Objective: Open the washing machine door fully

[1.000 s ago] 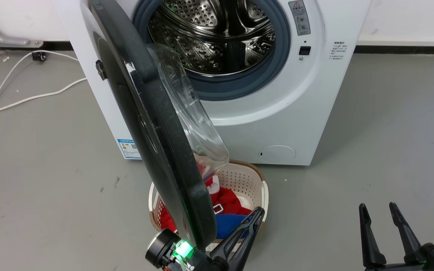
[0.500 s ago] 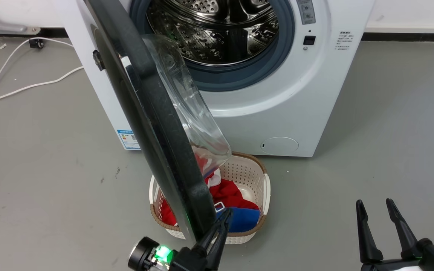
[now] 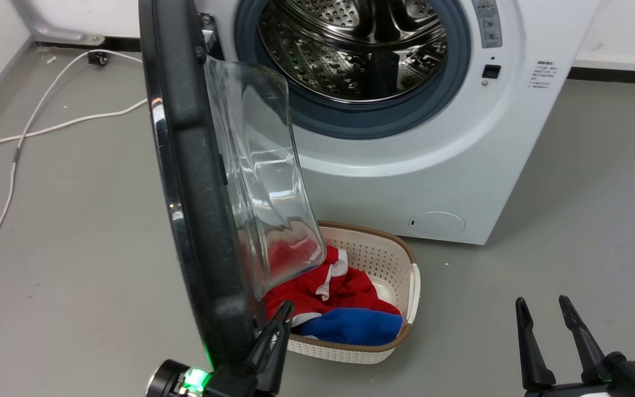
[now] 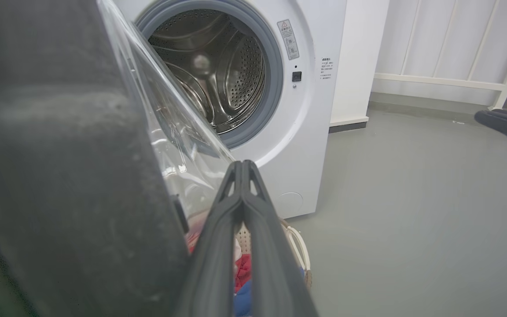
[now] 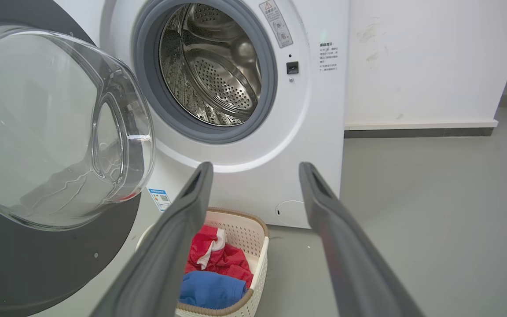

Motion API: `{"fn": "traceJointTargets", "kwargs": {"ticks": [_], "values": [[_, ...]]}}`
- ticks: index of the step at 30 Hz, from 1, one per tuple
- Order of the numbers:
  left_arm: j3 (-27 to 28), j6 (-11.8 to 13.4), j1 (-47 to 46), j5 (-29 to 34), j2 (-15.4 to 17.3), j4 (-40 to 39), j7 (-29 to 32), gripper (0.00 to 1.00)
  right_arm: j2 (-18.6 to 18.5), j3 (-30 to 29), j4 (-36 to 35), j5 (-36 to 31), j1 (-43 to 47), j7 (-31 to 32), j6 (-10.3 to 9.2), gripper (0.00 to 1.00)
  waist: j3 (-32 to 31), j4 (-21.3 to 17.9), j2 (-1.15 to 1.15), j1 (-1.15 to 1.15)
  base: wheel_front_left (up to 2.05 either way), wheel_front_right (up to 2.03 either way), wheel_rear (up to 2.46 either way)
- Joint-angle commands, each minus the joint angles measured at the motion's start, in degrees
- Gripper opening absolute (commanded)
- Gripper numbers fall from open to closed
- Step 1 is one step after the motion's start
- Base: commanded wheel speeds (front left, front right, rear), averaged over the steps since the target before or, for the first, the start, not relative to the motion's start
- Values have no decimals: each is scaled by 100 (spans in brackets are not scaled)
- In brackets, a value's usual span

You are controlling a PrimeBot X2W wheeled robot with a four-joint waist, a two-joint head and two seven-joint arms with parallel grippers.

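The white washing machine stands with its steel drum mouth exposed. Its door hangs swung out toward me, seen almost edge-on, with the clear glass bowl bulging to the right. My left gripper is shut with nothing between its fingers, its tips at the inner side of the door's low free edge. In the left wrist view the dark door rim looms just left of the left gripper. My right gripper is open at the lower right, apart from the door; the right wrist view shows that gripper, the bowl and the machine.
A white laundry basket holding red and blue clothes sits on the floor before the machine, partly under the door. White cables trail over the grey floor at the left. A white wall runs to the machine's right.
The head camera has shifted. The door has swung further out to the left and now shows nearly edge-on. My left gripper has followed its lower edge leftward, fingers drawn together. The right gripper has hardly moved.
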Motion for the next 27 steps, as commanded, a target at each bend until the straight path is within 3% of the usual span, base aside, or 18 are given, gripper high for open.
{"fn": "traceJointTargets", "kwargs": {"ticks": [1,21,27], "values": [[159,76,4,-29,81,11,4,0,12,6,8,16,31,-12,-1,100,-1,37,0,0,0,0,0],[1725,697,424,-286,304,-339,7,0,11,-14,-20,-4,-65,-12,-1,100,129,295,0,0,0,0,0],[2176,756,399,-447,313,-262,8,0,11,-11,-39,-39,-134,-12,-1,100,212,267,0,0,0,0,0]]}}
